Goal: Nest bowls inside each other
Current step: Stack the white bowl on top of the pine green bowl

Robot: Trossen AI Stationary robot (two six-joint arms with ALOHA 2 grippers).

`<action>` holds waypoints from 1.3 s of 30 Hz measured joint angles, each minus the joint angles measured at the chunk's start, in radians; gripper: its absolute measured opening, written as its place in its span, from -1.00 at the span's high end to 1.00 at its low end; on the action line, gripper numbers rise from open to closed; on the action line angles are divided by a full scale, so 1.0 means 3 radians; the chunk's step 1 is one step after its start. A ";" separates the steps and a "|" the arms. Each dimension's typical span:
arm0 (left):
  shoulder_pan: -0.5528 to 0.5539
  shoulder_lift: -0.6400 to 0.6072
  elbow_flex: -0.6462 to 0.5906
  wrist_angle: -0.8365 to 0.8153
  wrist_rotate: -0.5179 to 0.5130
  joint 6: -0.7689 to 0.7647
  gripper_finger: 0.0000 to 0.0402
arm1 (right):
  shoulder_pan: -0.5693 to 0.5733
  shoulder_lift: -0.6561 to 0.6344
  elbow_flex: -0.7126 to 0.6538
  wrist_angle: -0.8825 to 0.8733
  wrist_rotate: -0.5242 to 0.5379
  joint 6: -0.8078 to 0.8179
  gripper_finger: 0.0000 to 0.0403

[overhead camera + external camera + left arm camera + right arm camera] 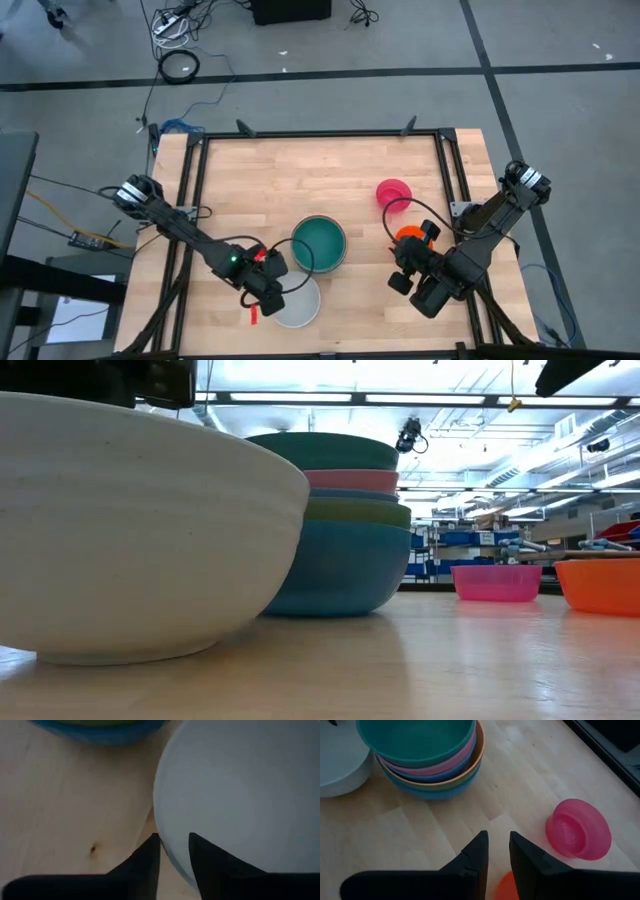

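A white bowl (300, 303) rests on its base near the table's front edge. My left gripper (174, 851) points down over the bowl's left rim (169, 851), open, with one finger outside the wall and one over the inside. Behind it stands a stack of several nested bowls (320, 243), teal on top (415, 735) and blue at the bottom (335, 570). A pink bowl (393, 192) and a small orange bowl (408, 235) stand apart to the right. My right gripper (498, 851) hovers over the orange bowl (507, 887), slightly open, with nothing between its fingers. My left gripper comes at the white bowl from above, its fingers (147, 857) on either side of the rim on the bowl's left. A sliver of table still shows between the outer finger and the wall. I cannot tell whether either finger touches. The bowl sits flat on the table.
A black metal frame (320, 133) runs around the wooden table (260, 190). The far half of the table and the strip between the stack and the pink bowl (577, 829) are bare wood. Cables lie on the floor beyond the far edge.
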 joint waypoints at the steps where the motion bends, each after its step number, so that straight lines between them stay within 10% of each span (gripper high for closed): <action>1: 0.0000 0.0005 0.0000 -0.0010 0.0000 0.0010 0.56 | 0.0000 0.0000 0.0000 0.0000 -0.0001 -0.0001 0.67; 5: 0.0001 0.0028 -0.0001 0.0019 0.0013 0.0089 0.92 | 0.0000 0.0000 0.0000 -0.0001 -0.0005 -0.0002 0.67; 14: -0.0001 0.0015 0.0145 -0.0092 0.0006 0.0253 0.96 | 0.0000 0.0000 0.0000 -0.0012 -0.0013 -0.0005 0.67; 24: -0.0024 -0.0117 0.1669 -0.1407 -0.0750 0.0900 0.97 | -0.0001 0.0000 0.0000 -0.0014 -0.0011 -0.0008 0.68; 32: 0.0675 -0.0111 0.1868 -0.1466 -0.1107 0.1716 0.97 | -0.0006 0.0000 0.0000 -0.0029 0.0012 -0.0015 0.68; 39: 0.1194 -0.0074 0.1849 -0.1249 -0.0691 0.2140 0.97 | -0.0006 -0.0001 0.0000 -0.0056 0.0009 -0.0013 0.68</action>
